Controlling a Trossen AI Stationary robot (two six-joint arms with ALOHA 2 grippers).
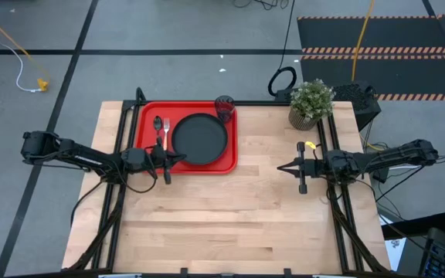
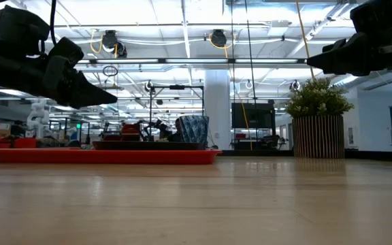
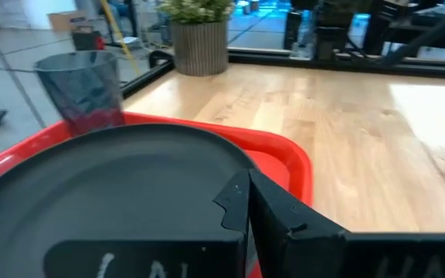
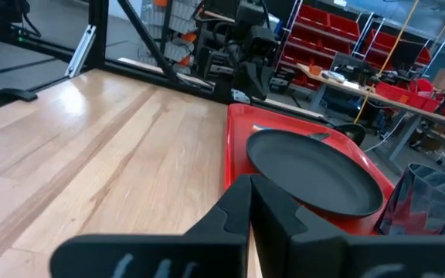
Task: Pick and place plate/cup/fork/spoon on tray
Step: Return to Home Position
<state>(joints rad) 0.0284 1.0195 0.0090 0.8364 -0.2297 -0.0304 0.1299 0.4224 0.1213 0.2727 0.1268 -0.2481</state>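
The red tray [image 1: 145, 116] lies at the table's far left. On it sit the black plate [image 1: 199, 139], the dark cup [image 1: 224, 108] at the tray's far right corner, and the fork [image 1: 165, 133] and spoon [image 1: 158, 124] left of the plate. My left gripper [image 1: 179, 157] is shut and empty, raised over the tray's near edge by the plate's rim [image 3: 168, 139]; the low view shows the left gripper [image 2: 104, 99] clear above the tray [image 2: 107, 155]. My right gripper [image 1: 283, 167] is shut and empty, raised over the table's right half, pointing toward the tray [image 4: 238, 147].
A potted green plant [image 1: 310, 104] stands at the table's far right, close to my right arm. Bare wood runs between the tray and my right gripper and across the near half of the table [image 1: 230, 224].
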